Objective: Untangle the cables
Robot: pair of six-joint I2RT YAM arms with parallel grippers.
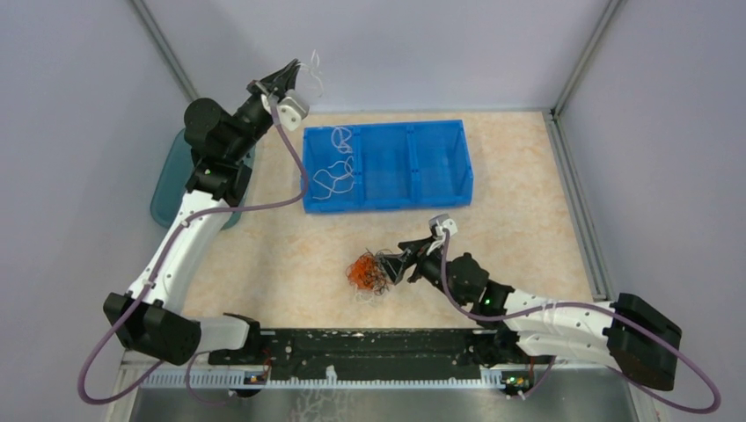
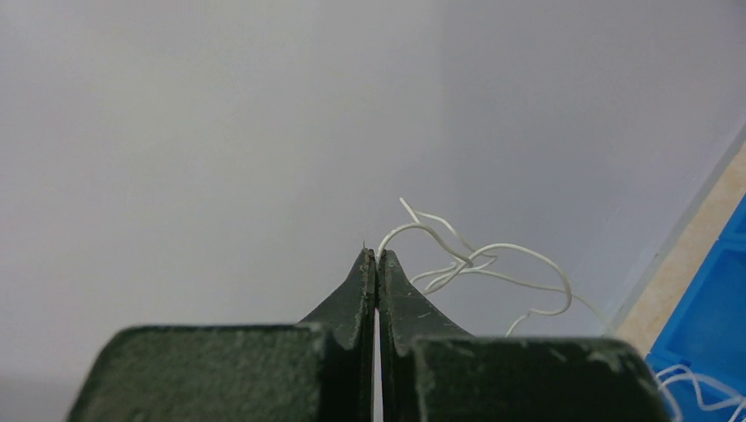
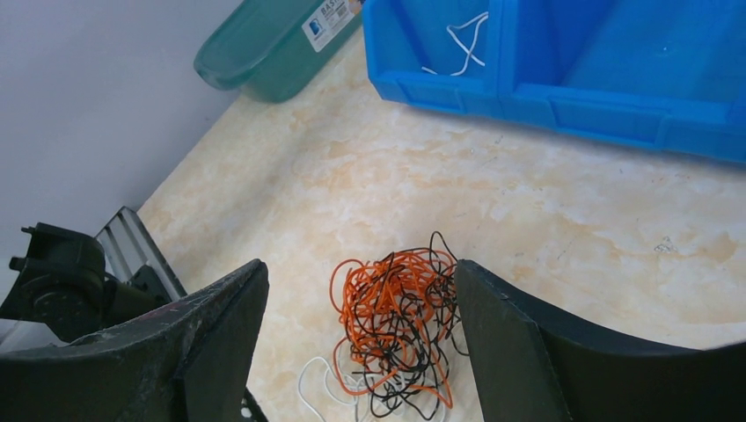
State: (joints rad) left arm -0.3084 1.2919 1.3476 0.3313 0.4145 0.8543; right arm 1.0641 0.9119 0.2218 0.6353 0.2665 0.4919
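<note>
A tangled clump of orange, black and white cables (image 1: 366, 272) (image 3: 405, 330) lies on the table in front of the arms. My right gripper (image 1: 393, 264) (image 3: 361, 286) hangs well above the table by its right side, open, its fingers pointing level with nothing held. High at the back left, above the bin's left end, my left gripper (image 1: 295, 67) (image 2: 376, 253) is shut on a thin white cable (image 1: 313, 70) (image 2: 479, 264) that curls away from its tips. More white cables (image 1: 337, 167) lie in the left compartment of the blue bin (image 1: 440, 198).
A teal tub (image 1: 167, 189) (image 3: 264, 53) stands at the table's left edge, partly under the left arm. The blue bin (image 3: 563, 105) has three compartments. Grey walls close in the back and both sides. A black rail (image 1: 369, 347) runs along the near edge.
</note>
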